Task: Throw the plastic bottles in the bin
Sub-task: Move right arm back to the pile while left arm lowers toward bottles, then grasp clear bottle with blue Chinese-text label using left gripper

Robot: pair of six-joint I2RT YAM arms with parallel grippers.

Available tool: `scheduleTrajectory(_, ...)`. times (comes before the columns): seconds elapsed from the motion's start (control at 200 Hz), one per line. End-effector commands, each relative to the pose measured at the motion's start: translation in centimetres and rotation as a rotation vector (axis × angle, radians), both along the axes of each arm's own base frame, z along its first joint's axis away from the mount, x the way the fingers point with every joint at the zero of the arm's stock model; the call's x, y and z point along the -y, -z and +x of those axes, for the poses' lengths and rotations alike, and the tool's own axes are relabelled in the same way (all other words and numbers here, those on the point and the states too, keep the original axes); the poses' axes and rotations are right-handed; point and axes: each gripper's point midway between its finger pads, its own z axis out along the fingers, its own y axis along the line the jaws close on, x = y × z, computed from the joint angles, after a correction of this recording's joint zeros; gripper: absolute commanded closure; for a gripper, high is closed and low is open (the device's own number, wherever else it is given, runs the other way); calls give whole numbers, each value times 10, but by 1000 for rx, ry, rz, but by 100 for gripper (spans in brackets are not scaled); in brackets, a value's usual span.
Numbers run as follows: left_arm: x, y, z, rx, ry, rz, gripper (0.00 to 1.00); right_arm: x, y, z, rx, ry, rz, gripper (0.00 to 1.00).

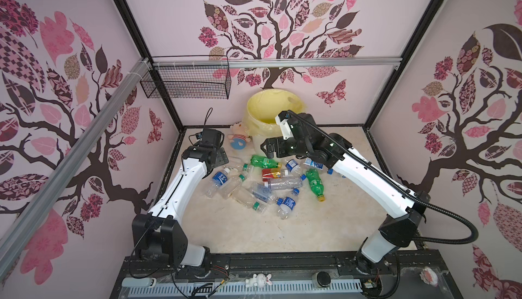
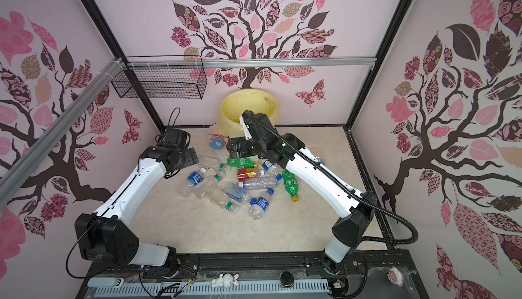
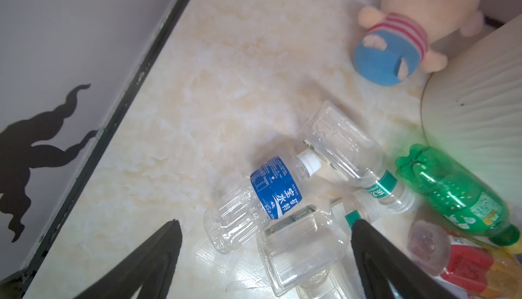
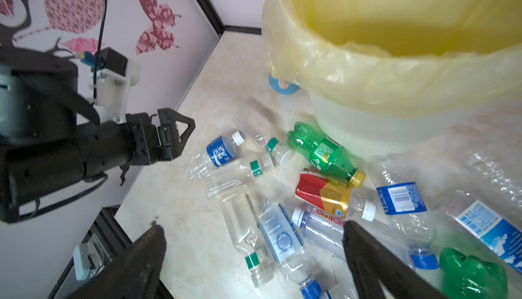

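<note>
I am looking down on the marble-look table (image 1: 248, 235). The bin (image 1: 252, 108) stands upright at its back edge, with a pale yellow liner (image 4: 367, 80) folded over the rim. A black wire basket (image 1: 186, 84) hangs on the back wall, above and to the left of the bin.

The plastic bottles (image 1: 264, 183) lie in a loose heap on the table in front of the bin. All are on their sides, and several touch or overlap. The plush doll (image 1: 238, 139) lies just beside the bin's left side.

My right gripper (image 1: 265, 148) hangs in front of the bin's wall, above the far edge of the heap. Its jaws are spread wide with nothing between them. My left gripper (image 3: 265, 222) sits to the bin's front left, past the doll. Its jaws are also wide and empty, over a blue-labelled clear bottle (image 3: 275, 187).

A green bottle (image 1: 265, 162) lies just beside the bin's base. The red-labelled bottle (image 1: 271, 173) lies next to it, on the side away from the bin.
</note>
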Motion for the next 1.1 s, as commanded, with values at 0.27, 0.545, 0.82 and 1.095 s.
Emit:
scheduleTrajectory(0.27,-8,71,-11,-216,81,-117,3,-16,49,-10,-104,-11,-28,0)
scheduleTrajectory(0.545,7,104,-22,-304,152,-189,3,-25,75,-16,-172,-20,-26,0)
scheduleTrajectory(0.82,0,115,-28,-323,137,-147,3,-26,81,-16,-165,-34,-47,0)
scheduleTrajectory(1.095,-12,124,-31,-349,114,-88,9,-29,83,-13,-164,-40,-43,0)
